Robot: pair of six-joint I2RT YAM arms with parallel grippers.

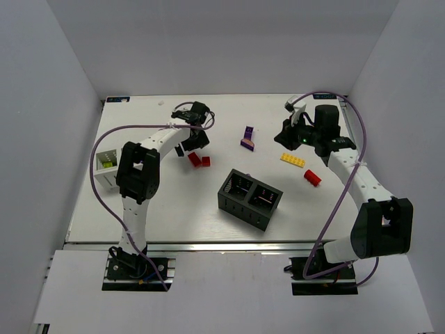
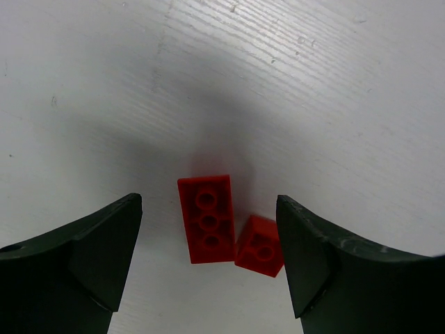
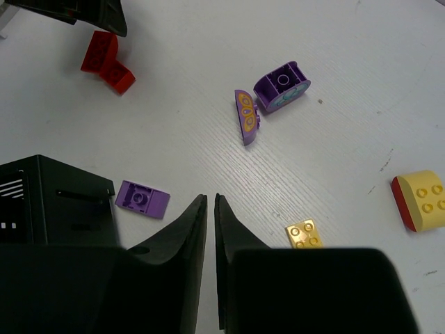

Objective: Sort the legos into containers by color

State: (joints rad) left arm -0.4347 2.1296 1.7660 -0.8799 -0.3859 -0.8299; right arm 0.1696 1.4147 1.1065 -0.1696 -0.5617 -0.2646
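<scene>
Left gripper [image 2: 208,229] hangs with jaws wide apart right over two red bricks lying on the table [image 2: 313,83] between the white box [image 1: 106,167] and black box [image 1: 250,199] — the long brick [image 2: 206,218] is centred, and the small brick [image 2: 259,246] touches its corner. I'd nudge toward the long brick before dropping, or the squeeze probably catches both. Right gripper [image 3: 211,202] hovers by the purple bits [image 3: 281,87] — jaws nearly together, empty.

Left of the right hand [image 3: 211,198], the black box [image 3: 49,202] runs off the edge and under the hand's body. Well left of the left hand [image 1: 191,145], its arm partly hides the white box [image 1: 104,179], whose contents are too small to tell.
</scene>
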